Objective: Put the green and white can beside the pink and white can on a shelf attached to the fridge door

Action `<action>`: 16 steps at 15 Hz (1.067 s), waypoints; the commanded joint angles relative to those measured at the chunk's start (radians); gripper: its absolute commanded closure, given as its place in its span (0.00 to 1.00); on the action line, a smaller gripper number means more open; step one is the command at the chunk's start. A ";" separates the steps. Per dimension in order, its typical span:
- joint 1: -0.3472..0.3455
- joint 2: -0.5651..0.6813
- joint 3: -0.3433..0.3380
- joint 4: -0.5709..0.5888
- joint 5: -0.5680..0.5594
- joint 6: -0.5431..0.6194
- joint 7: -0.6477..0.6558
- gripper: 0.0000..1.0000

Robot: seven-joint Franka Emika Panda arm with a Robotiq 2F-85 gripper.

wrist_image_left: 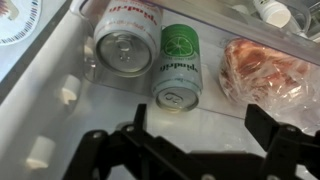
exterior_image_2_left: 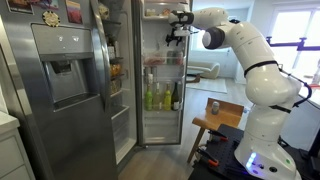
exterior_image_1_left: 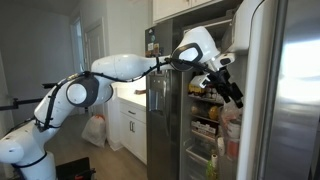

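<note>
In the wrist view the green and white can (wrist_image_left: 178,66) stands in a clear bin on the fridge door's white inner lining (wrist_image_left: 60,70), right beside the pink and white can (wrist_image_left: 124,38); they almost touch. My gripper (wrist_image_left: 198,120) is open and empty, its two dark fingers apart just short of the green can, touching nothing. In both exterior views my gripper (exterior_image_1_left: 226,84) (exterior_image_2_left: 178,24) is at the upper part of the open fridge. The cans are too small to make out there.
A bag of pinkish-red food (wrist_image_left: 262,66) lies right of the green can in the same bin. The steel fridge door (exterior_image_1_left: 285,95) stands open beside my arm. Bottles (exterior_image_2_left: 160,97) fill a lower shelf. A wooden stool (exterior_image_2_left: 218,118) with a can stands by my base.
</note>
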 commanded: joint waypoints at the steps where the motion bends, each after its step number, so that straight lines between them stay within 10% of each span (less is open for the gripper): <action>1: 0.002 -0.106 0.020 -0.041 0.023 -0.088 -0.038 0.00; 16: -0.015 -0.391 0.035 -0.074 0.059 -0.644 -0.232 0.00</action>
